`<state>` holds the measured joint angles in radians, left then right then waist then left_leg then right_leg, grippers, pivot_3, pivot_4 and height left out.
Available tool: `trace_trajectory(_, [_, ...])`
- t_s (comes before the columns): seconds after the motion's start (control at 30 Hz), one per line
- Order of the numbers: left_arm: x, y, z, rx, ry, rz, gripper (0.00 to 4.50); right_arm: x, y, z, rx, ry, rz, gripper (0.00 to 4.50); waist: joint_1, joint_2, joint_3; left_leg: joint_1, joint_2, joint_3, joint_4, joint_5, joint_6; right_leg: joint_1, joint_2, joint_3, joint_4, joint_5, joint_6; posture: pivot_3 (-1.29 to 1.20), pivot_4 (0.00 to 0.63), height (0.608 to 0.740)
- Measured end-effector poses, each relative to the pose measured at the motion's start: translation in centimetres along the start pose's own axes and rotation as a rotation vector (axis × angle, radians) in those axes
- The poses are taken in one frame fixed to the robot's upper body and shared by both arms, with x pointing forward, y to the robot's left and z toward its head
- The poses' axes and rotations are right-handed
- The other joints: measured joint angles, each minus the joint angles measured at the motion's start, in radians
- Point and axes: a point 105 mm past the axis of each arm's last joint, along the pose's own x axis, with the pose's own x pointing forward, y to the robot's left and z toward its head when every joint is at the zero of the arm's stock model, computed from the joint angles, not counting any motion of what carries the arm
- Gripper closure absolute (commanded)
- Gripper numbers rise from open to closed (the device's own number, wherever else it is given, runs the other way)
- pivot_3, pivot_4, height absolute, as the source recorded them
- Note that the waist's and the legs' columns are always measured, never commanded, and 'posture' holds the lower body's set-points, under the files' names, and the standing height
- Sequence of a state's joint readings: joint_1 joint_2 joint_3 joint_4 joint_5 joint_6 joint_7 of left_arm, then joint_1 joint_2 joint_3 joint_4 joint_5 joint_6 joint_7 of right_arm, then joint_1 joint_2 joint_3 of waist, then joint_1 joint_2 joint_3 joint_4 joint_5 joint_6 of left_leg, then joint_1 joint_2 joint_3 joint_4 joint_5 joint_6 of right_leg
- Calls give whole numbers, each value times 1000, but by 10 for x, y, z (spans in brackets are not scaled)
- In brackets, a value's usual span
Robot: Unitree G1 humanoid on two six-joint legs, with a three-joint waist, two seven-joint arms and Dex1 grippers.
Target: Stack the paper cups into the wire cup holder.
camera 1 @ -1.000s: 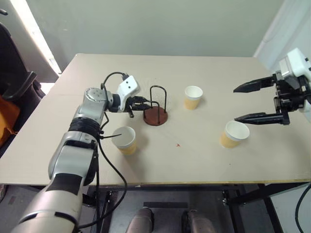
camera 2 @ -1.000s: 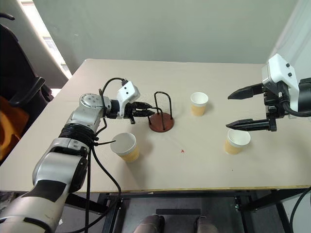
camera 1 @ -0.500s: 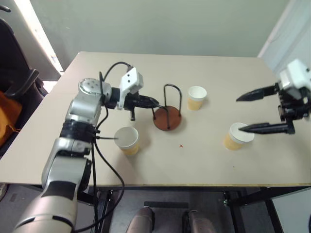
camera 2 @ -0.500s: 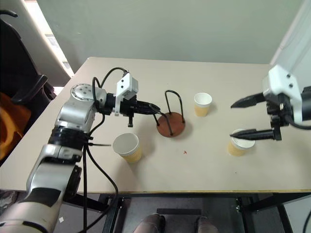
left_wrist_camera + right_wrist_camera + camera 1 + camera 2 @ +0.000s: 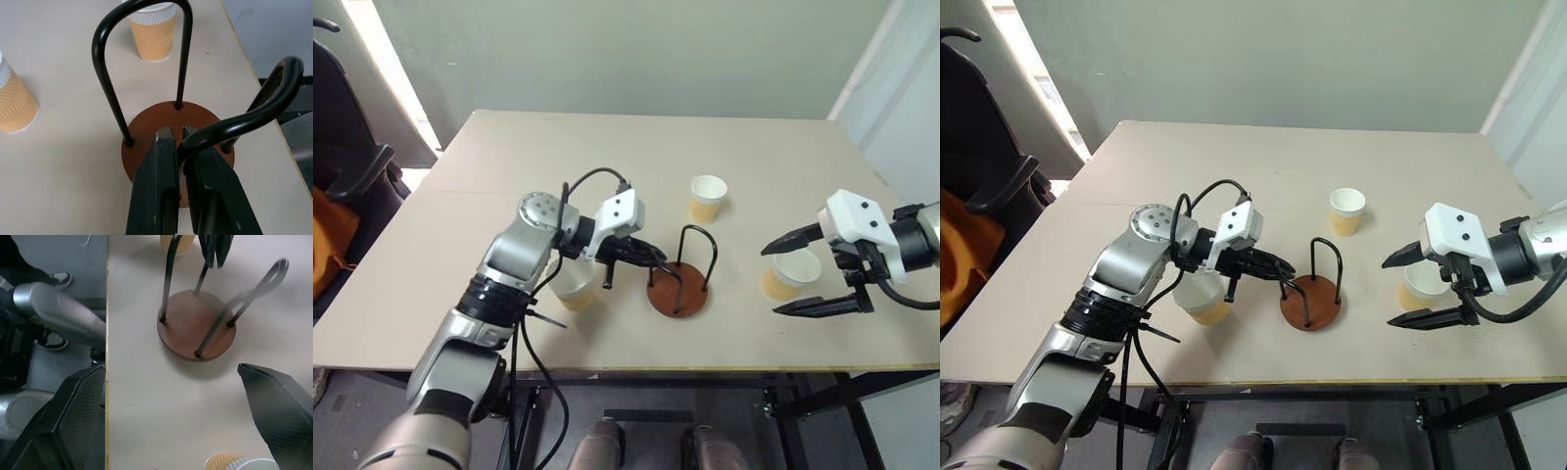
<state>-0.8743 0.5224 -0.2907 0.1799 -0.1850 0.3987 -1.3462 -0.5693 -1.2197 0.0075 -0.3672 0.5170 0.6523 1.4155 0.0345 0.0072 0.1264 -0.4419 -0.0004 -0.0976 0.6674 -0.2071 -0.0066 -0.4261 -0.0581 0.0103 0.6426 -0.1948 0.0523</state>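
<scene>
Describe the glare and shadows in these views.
Left eye view: a bright daylight strip glares at upper left. Right wrist view: the black wire cup holder with its reddish-brown disc base casts a soft shadow on the beige table.

we are finding no text, label, brand, number or sign that can be read on anything here.
</scene>
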Motion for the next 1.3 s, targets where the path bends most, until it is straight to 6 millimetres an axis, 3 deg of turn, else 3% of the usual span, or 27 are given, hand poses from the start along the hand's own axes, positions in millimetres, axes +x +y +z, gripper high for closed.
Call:
trace_trajectory(0.17, [8,1,-9,-3,36,7,4414,2,-3,-4,2,26,-28,0,0,0,0,2,0,0,0,0,0,2,0,1,0,0,0,0,150,740])
trace_trajectory(0.3, [9,1,-11,-18,44,-1,3337,1,-6,-6,-3,44,-51,0,0,0,0,2,-1,0,-1,-1,0,2,0,1,0,0,1,0,150,740])
trace_trajectory(0.6, [3,-5,-12,-20,56,-21,116,0,-12,-11,-4,74,-72,0,0,0,0,2,0,0,-2,-2,1,2,0,1,-1,0,3,0,150,740])
trace_trajectory(0.8, [-33,-6,-11,-10,90,-22,116,-16,-23,-28,5,158,-117,0,-1,0,0,2,0,0,-3,-2,1,2,0,1,-2,-3,-1,0,150,740])
trace_trajectory(0.97, [-100,-7,12,33,49,59,116,-19,-36,-77,91,270,-178,0,-5,0,0,3,0,0,-4,-3,1,2,0,2,-2,-3,-1,0,150,740])
trace_trajectory(1.07, [-132,-15,34,42,3,87,116,-10,-40,-87,121,245,-181,0,-8,0,0,2,1,0,-5,-3,1,0,1,2,-2,-3,-2,0,150,740])
trace_trajectory(1.2, [-158,-30,68,104,0,116,116,-7,-46,-91,133,232,-199,0,-8,0,0,2,1,0,-6,-5,0,0,1,2,-3,-4,-3,0,150,740])
trace_trajectory(1.3, [-160,-38,70,109,32,118,116,-3,-47,-96,146,233,-196,0,-7,1,0,3,0,0,-6,-5,0,0,0,2,-3,-4,-4,0,150,740])
